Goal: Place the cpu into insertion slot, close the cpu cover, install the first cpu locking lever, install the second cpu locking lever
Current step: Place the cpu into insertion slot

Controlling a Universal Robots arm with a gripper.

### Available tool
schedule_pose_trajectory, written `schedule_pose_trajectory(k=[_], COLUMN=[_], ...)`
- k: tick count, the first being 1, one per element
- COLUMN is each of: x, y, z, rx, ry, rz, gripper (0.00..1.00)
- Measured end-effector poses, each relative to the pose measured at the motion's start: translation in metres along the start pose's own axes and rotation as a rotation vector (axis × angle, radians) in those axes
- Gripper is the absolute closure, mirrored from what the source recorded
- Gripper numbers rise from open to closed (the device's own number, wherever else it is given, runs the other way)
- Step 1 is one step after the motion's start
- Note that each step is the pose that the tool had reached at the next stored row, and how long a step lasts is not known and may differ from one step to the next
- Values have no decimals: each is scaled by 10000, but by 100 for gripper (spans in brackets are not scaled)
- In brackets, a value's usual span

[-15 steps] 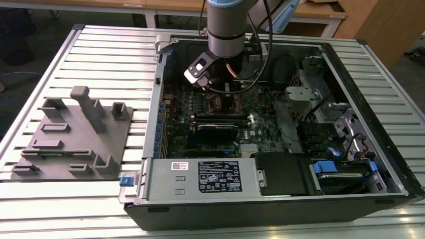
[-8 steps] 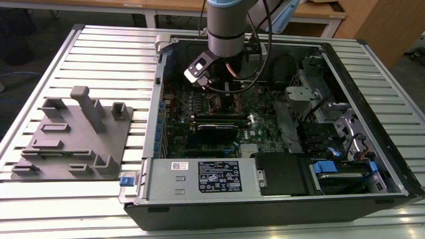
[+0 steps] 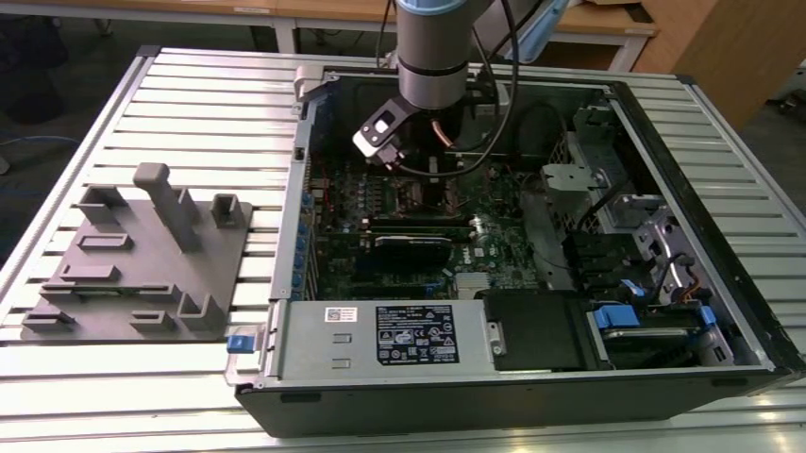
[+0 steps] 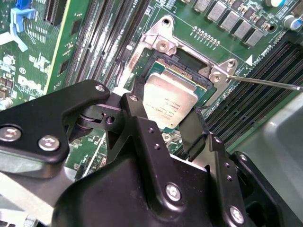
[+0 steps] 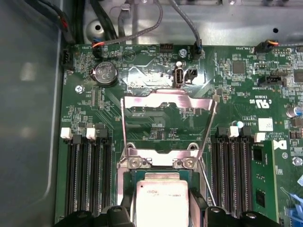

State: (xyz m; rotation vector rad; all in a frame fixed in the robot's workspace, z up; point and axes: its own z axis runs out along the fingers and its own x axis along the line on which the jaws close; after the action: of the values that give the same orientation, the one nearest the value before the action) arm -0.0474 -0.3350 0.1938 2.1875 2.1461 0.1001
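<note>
The hand (image 4: 161, 113), clamped on the cpu (image 4: 169, 97), holds it at the insertion slot (image 4: 187, 59); the cpu cover (image 5: 165, 100) stands open, a locking lever (image 4: 265, 82) unfastened.

The computer case (image 3: 504, 401) lies open on top. Inside, the gripper (image 4: 165, 120) takes up the room directly over the insertion slot (image 4: 187, 61). The cpu cover (image 5: 165, 100) stands raised at one edge of the slot. A thin lever rod (image 4: 265, 82) juts outward beside it, and memory slots (image 5: 87, 179) line both sides. Cables (image 5: 188, 21) hang along the circuit board (image 5: 142, 75) edge beyond the cover.
</note>
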Motion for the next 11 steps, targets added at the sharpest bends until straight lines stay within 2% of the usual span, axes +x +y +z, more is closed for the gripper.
schedule_pose_trajectory(k=[6, 11], x=[6, 11], y=[-21, -22], z=[0, 3], rx=[-1, -1], ry=[-2, 13], rz=[39, -131], gripper=[46, 46])
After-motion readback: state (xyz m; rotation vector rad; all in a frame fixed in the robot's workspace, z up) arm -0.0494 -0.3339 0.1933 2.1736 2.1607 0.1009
